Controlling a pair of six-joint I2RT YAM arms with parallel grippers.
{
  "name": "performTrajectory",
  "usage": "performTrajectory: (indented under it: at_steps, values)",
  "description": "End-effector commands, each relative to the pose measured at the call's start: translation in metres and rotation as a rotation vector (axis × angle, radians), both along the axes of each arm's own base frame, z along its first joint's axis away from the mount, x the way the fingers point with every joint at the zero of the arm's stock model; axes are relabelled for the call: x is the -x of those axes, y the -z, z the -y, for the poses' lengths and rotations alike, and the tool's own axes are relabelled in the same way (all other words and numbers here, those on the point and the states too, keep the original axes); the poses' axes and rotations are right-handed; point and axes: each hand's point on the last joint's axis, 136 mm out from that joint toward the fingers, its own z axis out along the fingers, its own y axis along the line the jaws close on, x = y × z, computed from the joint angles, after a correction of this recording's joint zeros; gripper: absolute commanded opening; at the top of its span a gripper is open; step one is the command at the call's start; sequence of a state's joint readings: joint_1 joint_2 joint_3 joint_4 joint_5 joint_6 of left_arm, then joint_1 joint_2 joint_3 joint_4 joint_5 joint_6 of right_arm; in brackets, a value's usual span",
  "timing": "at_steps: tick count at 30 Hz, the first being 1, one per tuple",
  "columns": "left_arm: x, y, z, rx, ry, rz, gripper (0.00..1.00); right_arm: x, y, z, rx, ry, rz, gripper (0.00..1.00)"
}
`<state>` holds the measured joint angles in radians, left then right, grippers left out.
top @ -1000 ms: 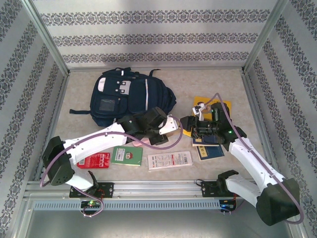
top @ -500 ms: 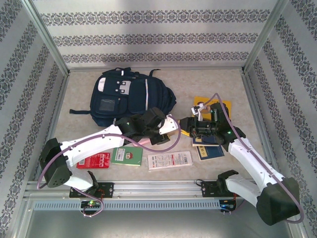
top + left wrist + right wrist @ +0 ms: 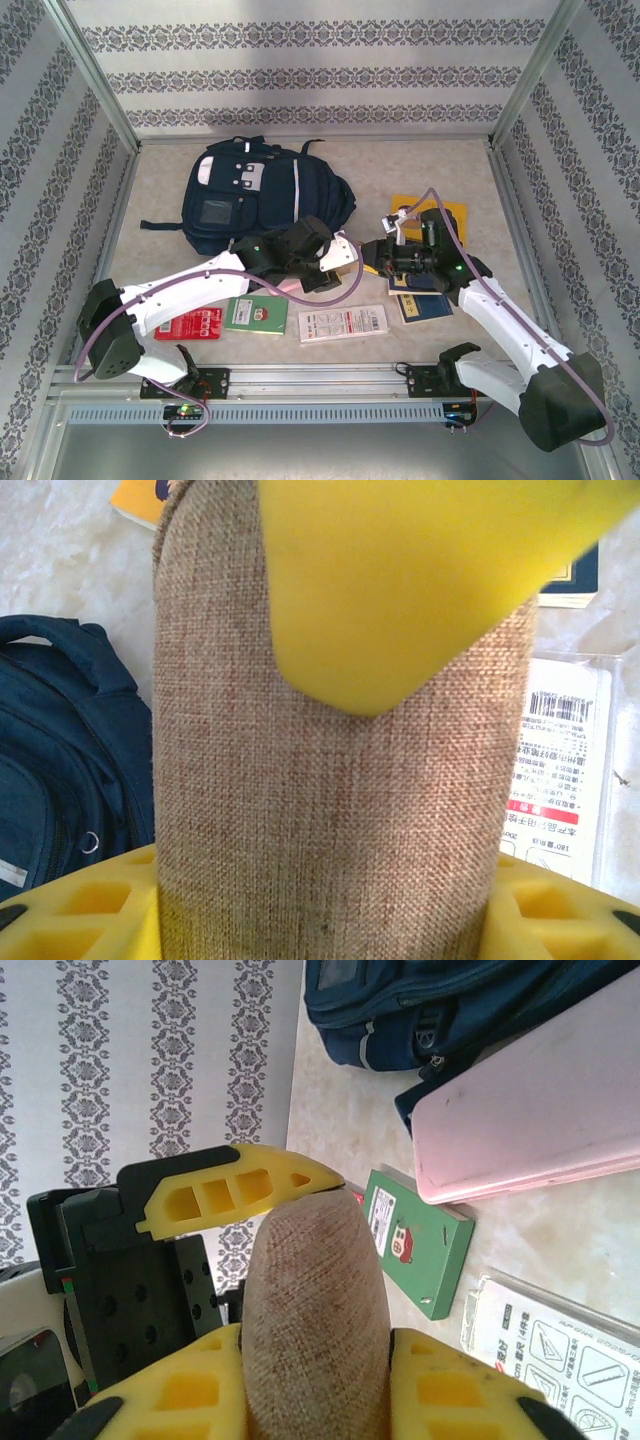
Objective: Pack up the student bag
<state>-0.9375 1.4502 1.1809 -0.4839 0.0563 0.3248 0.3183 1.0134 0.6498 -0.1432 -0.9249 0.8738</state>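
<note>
The student bag (image 3: 255, 195) lies at the back left of the table; its navy fabric also shows in the left wrist view (image 3: 50, 740) and the right wrist view (image 3: 450, 1010). A beige burlap pouch (image 3: 347, 252) hangs between the two arms above the table's middle. My left gripper (image 3: 333, 258) is shut on one end of the pouch (image 3: 330, 780), its yellow fingers (image 3: 90, 920) at both sides. My right gripper (image 3: 372, 254) is shut on the other end (image 3: 315, 1300), its fingers (image 3: 450, 1390) pressed against the weave.
A green booklet (image 3: 256, 314), a red packet (image 3: 190, 324) and a white ruler pack (image 3: 343, 322) lie along the front. A pink case (image 3: 540, 1110) lies beside the bag. A yellow book (image 3: 445, 213) and blue books (image 3: 425, 303) sit under the right arm.
The right gripper's fingers have closed onto the pouch's free end. The left arm has held the pouch in place and keeps its grip.
</note>
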Motion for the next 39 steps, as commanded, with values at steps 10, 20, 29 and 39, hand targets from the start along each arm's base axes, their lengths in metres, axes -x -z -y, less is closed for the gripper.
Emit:
performTrajectory:
  at_steps: [10,20,29,39]
  values:
    - [-0.098,-0.050,-0.023,0.320,-0.376,-0.219,0.67,-0.041,0.024,0.104,0.432,0.517,0.143,0.17]
    - [-0.220,-0.015,-0.082,0.568,-0.831,-0.516,0.67,-0.062,0.033,0.123,0.504,0.628,0.189,0.20]
    - [-0.269,0.009,-0.102,0.662,-0.912,-0.603,0.68,-0.068,0.040,0.125,0.530,0.616,0.198,0.21]
    - [-0.298,0.045,-0.115,0.724,-0.969,-0.698,0.62,-0.068,0.041,0.123,0.519,0.596,0.203,0.22]
